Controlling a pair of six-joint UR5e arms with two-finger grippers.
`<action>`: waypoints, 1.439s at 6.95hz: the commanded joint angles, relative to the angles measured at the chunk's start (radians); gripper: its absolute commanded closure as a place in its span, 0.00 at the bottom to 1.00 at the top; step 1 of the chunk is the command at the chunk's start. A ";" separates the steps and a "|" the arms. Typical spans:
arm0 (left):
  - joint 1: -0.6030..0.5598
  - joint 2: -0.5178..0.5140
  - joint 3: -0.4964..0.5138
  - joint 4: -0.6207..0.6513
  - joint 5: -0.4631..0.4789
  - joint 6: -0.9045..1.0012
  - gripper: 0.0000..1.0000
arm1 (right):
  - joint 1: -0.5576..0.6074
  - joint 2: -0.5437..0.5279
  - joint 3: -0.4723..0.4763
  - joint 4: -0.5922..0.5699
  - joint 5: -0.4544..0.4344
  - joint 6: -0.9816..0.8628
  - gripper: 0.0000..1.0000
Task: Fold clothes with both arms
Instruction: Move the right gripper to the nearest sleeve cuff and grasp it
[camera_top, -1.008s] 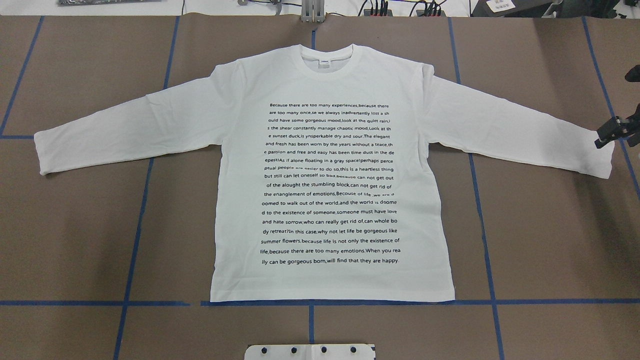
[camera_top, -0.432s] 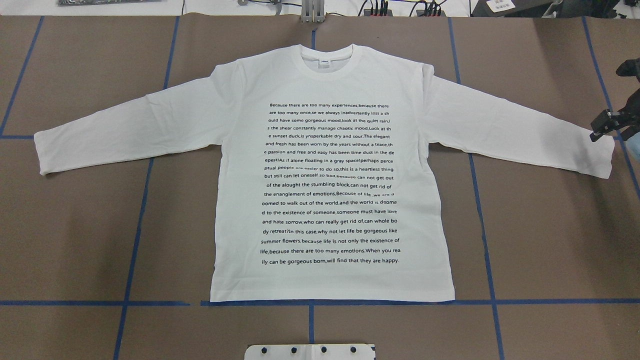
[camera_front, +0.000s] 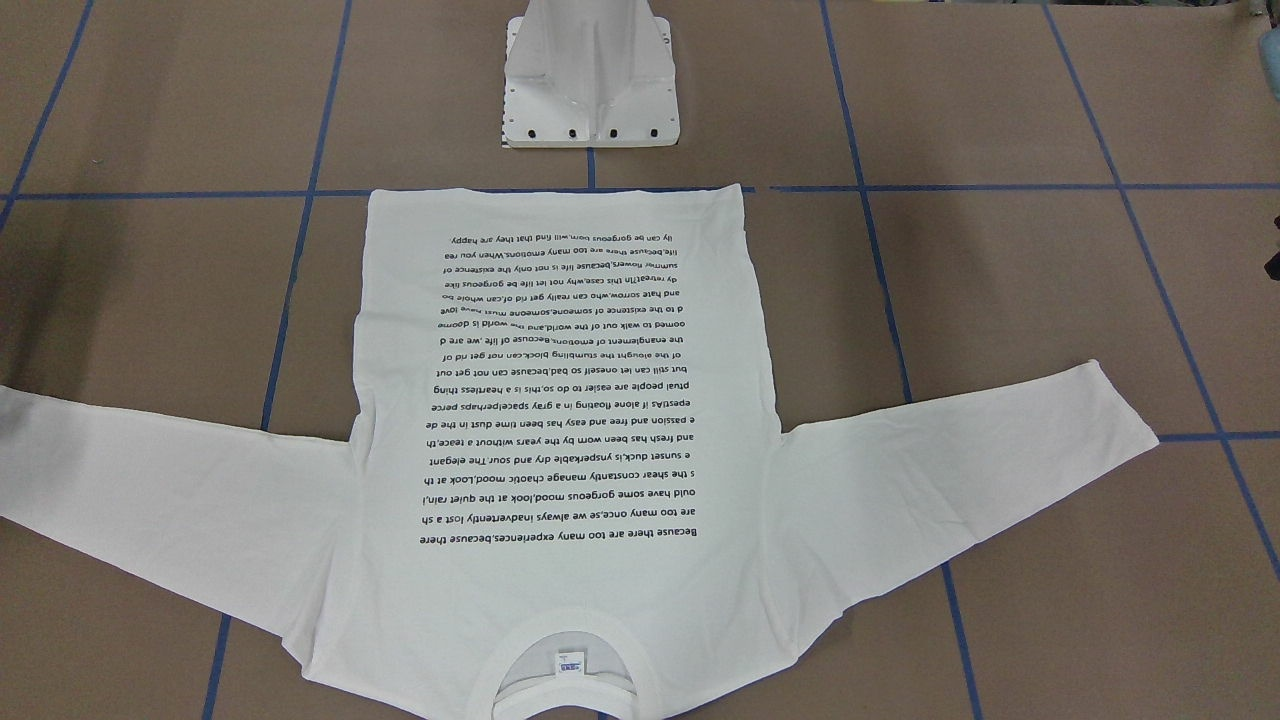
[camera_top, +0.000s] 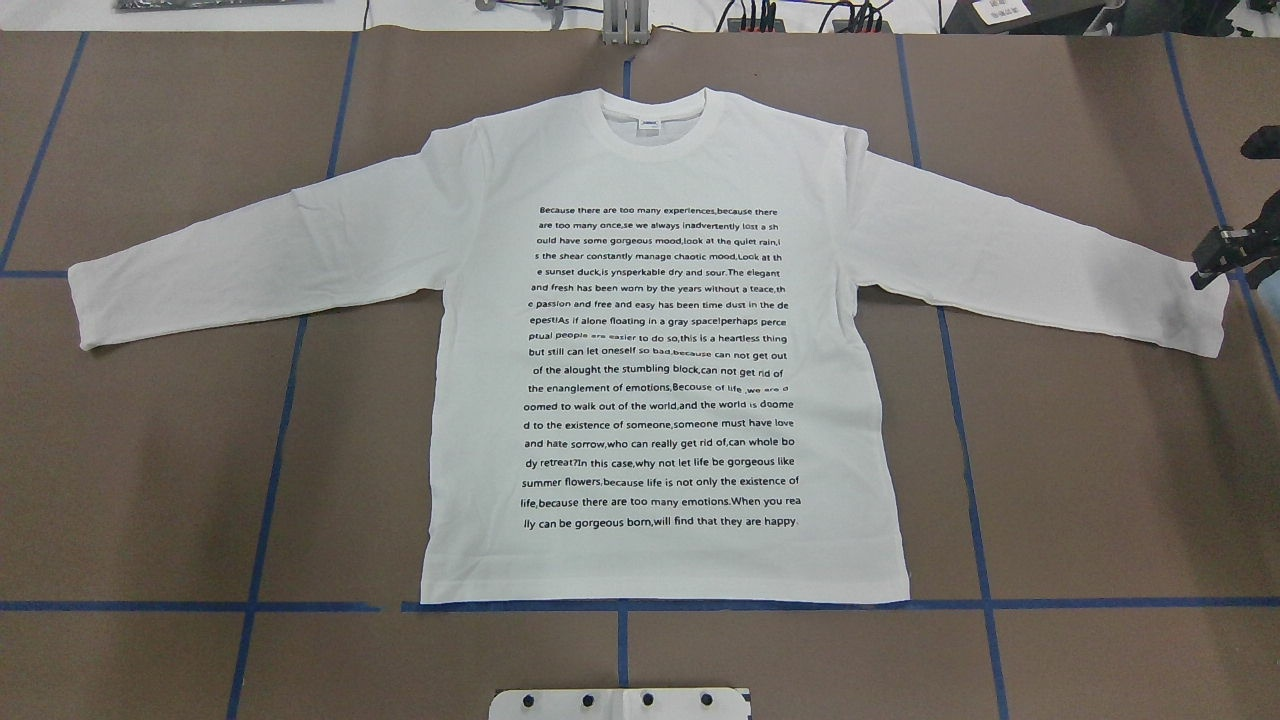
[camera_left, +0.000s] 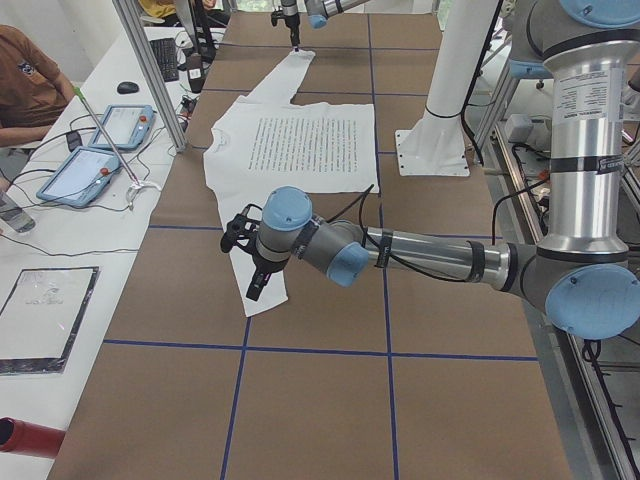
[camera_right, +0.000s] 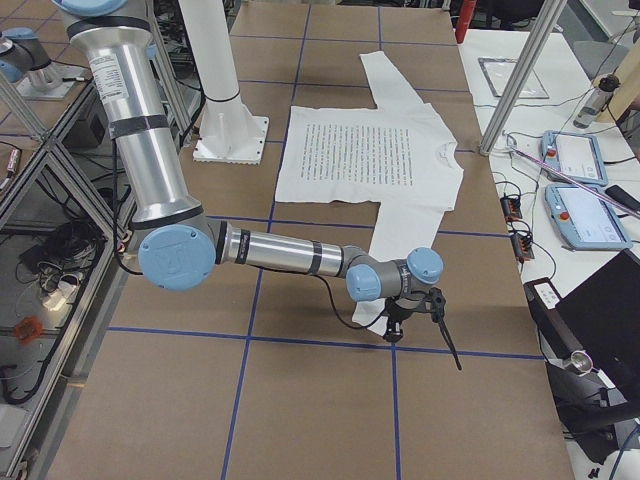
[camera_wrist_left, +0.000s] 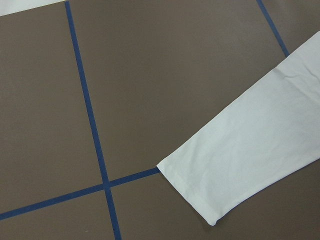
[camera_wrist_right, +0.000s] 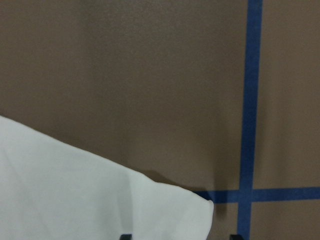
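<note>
The clothes are one white long-sleeved T-shirt (camera_top: 660, 330). It lies flat on the brown table with its black text up, both sleeves spread and the collar (camera_top: 660, 125) at the far side. My right gripper (camera_top: 1207, 272) hovers at the right sleeve's cuff (camera_top: 1205, 320), open. In the right wrist view its two fingertips (camera_wrist_right: 125, 236) stand apart on either side of the cuff corner (camera_wrist_right: 195, 212). My left gripper (camera_left: 252, 285) hangs above the left sleeve's cuff (camera_wrist_left: 200, 195). It is open.
The white pedestal base (camera_front: 590, 100) stands just on the near side of the shirt's hem. Blue tape lines (camera_top: 620, 605) cross the brown table. A side desk with tablets (camera_left: 95, 165) and a seated person (camera_left: 25, 80) lies beyond the far edge.
My right gripper came down a little over the right cuff. The shirt has not moved.
</note>
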 joint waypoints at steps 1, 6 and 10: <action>-0.001 0.000 -0.001 0.000 0.000 0.001 0.00 | 0.001 0.005 -0.011 0.002 -0.012 0.024 0.30; -0.001 0.000 -0.013 0.002 0.000 0.001 0.00 | -0.001 0.053 -0.078 0.037 -0.065 0.111 0.36; -0.004 0.003 -0.049 0.006 0.002 0.001 0.00 | 0.001 0.044 -0.088 0.095 -0.038 0.222 0.40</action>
